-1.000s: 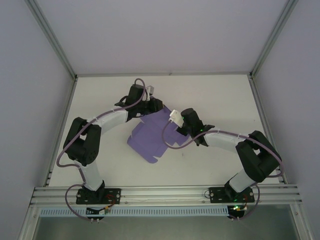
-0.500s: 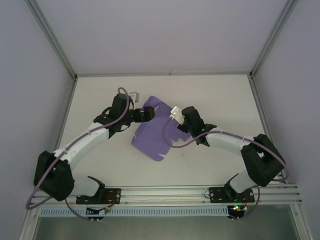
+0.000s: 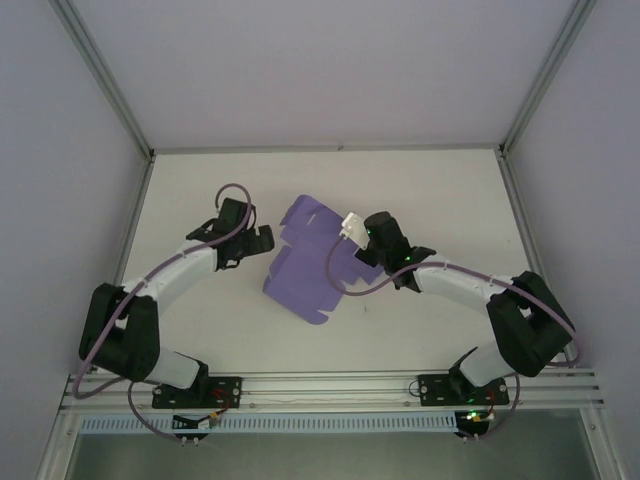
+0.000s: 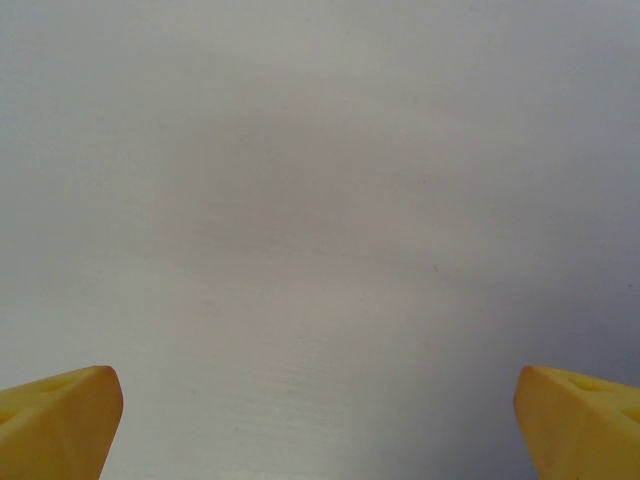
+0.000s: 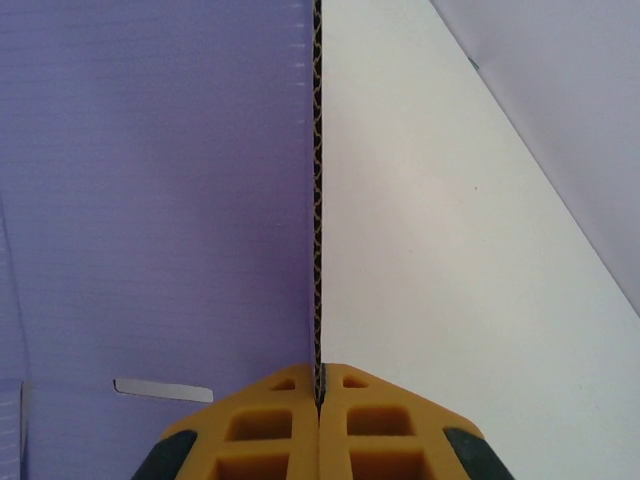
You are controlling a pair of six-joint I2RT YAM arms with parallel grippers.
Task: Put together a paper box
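- Right fingers (image 5: 270,425) are pressed together on the corrugated edge of the paper box (image 5: 150,200).
- Left fingers (image 4: 60,420) are spread wide, holding nothing, over bare tabletop (image 4: 320,200).
- The flapped sheet lies mid-tabletop between the arms.

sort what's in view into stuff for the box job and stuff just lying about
For the job:
paper box
right end effector, shut on the box's edge
left end effector, open above the table

Just there:
table
metal frame rail
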